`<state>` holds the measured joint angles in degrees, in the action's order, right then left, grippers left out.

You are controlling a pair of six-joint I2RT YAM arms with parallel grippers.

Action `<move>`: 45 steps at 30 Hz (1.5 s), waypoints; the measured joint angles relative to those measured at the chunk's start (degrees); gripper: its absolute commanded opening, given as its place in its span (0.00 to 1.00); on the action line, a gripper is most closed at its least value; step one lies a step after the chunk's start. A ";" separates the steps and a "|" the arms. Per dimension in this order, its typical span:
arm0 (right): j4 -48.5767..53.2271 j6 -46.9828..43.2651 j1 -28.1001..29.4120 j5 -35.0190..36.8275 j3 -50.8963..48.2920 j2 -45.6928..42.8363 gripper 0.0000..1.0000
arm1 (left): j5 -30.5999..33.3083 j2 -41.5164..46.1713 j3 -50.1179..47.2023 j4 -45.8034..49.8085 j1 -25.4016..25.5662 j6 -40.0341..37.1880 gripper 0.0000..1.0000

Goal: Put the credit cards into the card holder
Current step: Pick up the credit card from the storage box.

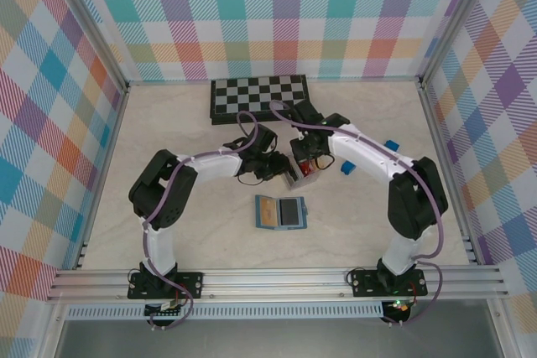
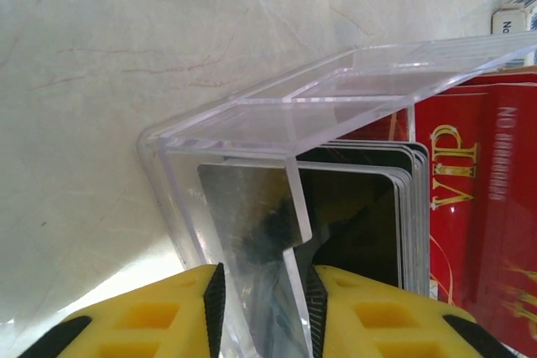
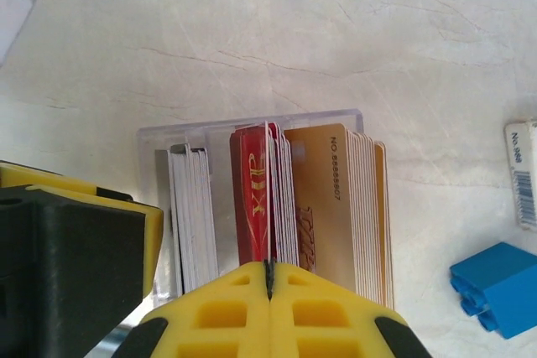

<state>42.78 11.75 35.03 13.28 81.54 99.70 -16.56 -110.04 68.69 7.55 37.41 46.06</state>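
A clear plastic box [image 3: 252, 120] stands on the table with cards upright in it: red credit cards [image 3: 252, 194] in the middle and tan ones [image 3: 336, 199] to their right. My right gripper [image 3: 269, 278] is shut on the edge of one red card in the stack. My left gripper [image 2: 262, 308] is partly open across a wall of the clear box [image 2: 252, 111], with red cards [image 2: 478, 207] behind it. The teal card holder [image 1: 281, 212] lies open like a book on the table, nearer the arm bases than both grippers [image 1: 295, 172].
Dark, white-edged cards [image 3: 191, 207] fill the box's left compartment. A blue block [image 3: 495, 287] and a white labelled item [image 3: 522, 173] lie to the right of the box. A chessboard [image 1: 258, 98] lies at the back of the table.
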 measured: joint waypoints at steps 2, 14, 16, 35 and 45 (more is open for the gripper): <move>-0.28 1.33 -0.87 -2.08 -0.81 -1.88 0.00 | 0.04 1.29 -0.52 0.48 0.00 -0.24 0.44; -9.81 13.97 -10.47 -23.87 -10.45 -15.37 0.00 | -5.55 17.38 -10.95 -14.84 -3.30 7.19 0.64; -12.72 17.11 -12.39 -28.17 -12.44 -17.81 0.00 | -8.44 17.64 -12.17 -20.65 -4.66 10.08 0.64; -26.93 31.01 -16.22 -46.97 -17.46 -21.44 0.04 | -21.51 13.66 -12.63 -46.01 -5.60 22.82 0.08; -30.01 34.10 -18.64 -53.66 -19.67 -20.52 0.24 | -23.02 13.99 -12.59 -48.68 -5.68 23.19 0.00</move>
<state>12.78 45.84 16.38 -40.38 61.87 79.18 -39.57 -96.05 56.10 -41.12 31.73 69.25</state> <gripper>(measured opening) 0.218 0.037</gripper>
